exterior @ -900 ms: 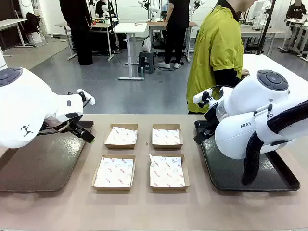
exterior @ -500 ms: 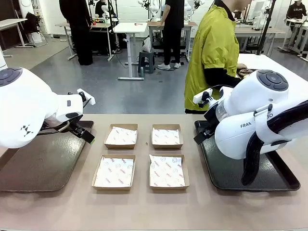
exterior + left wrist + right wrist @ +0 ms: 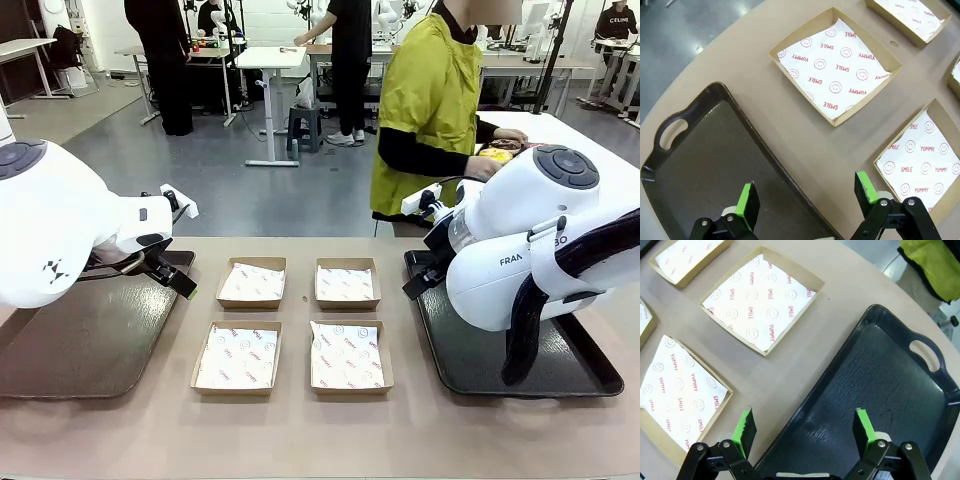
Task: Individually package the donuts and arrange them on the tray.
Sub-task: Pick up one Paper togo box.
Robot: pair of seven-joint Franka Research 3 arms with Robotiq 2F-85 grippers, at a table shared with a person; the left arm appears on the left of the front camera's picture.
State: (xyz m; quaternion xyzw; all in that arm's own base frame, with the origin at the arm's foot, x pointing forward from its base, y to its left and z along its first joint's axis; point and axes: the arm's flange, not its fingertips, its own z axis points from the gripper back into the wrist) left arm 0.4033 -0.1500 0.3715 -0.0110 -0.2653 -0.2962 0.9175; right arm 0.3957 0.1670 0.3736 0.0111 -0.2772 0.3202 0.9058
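Far back right, a person in a yellow-green top reaches a hand to small yellow and dark things [image 3: 503,149] that look like the donuts, too small to tell apart. My left gripper [image 3: 172,277] hangs open over the inner edge of the left dark tray [image 3: 70,350]. In the left wrist view the left gripper [image 3: 807,192] has nothing between its green pads, above the tray's rim [image 3: 705,145]. My right gripper [image 3: 418,282] hangs open over the right dark tray [image 3: 565,372]. From the right wrist, that gripper [image 3: 802,426] is empty above the tray's edge [image 3: 880,370].
Several shallow brown cardboard boxes with white printed paper lie between the trays, among them a far left one [image 3: 251,283] and a near right one [image 3: 349,356]. All are empty. Bare tabletop [image 3: 300,430] runs along the near edge. Other people stand far behind.
The person has shifted left and stretched a hand out to the things at the back right. Neither arm has moved and both grippers stay open.
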